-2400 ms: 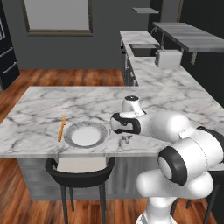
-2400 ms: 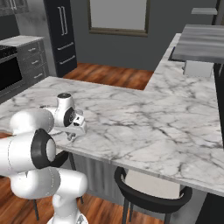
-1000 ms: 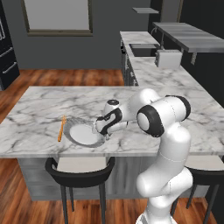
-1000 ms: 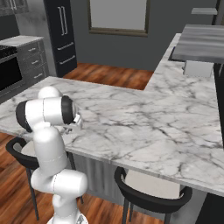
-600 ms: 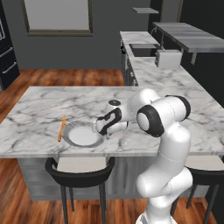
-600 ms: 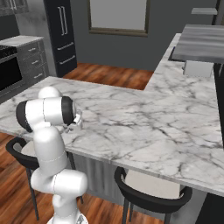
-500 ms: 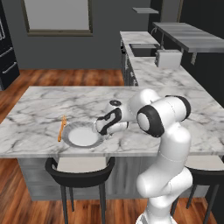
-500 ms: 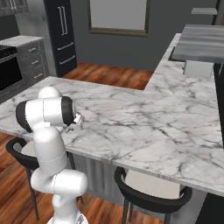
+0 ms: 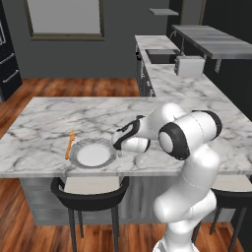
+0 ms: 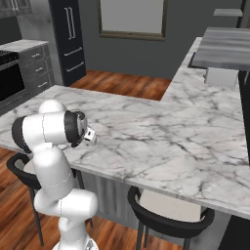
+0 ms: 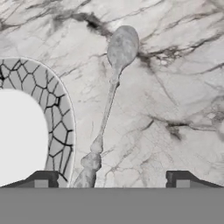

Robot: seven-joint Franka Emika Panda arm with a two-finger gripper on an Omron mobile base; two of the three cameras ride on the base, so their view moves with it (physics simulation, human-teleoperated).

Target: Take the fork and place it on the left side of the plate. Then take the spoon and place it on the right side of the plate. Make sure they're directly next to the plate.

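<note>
Released spoon [image 11: 109, 100] now lies beside plate [image 11: 61, 127], end effector [image 11: 111, 178] spread.

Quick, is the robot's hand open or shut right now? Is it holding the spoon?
Gripper: open, fingers wide apart, holding nothing. The spoon lies on the counter between them, right beside the plate.

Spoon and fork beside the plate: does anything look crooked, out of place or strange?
Nothing stands out. The spoon lies flat on the marble just right of the plate, close to its rim, slightly slanted. The orange fork lies along the plate's left edge. The fingers stand open, clear of the spoon.
</note>
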